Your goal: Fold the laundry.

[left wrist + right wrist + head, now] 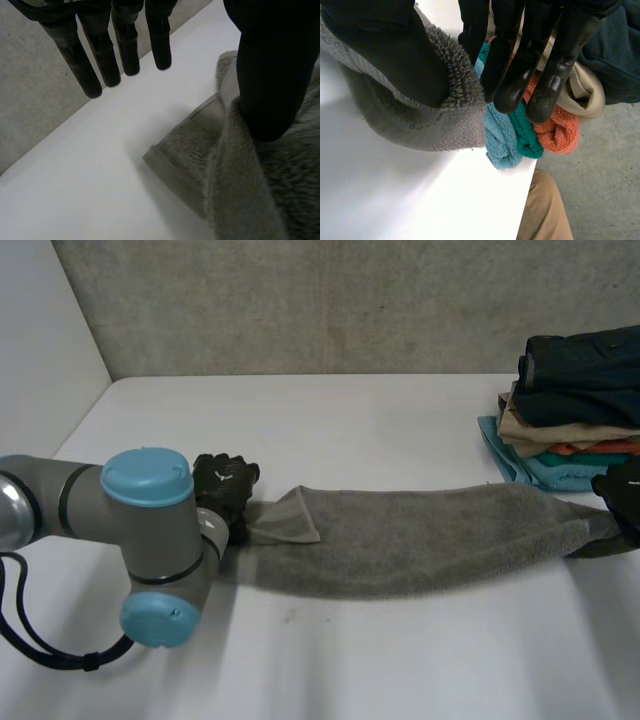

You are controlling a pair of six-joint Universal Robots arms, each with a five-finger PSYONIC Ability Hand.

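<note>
Left hand: fingers straight, thumb on grey towel end
Right hand: fingers straight, towel draped round thumb
Fold: pinch both ends firmly first, keep edges level

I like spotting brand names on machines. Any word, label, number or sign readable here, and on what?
None can be read: no text on the grey towel, the stack of folded clothes, the left arm's light-blue caps or the table.
A small white mark on the right hand is too small to read.
</note>
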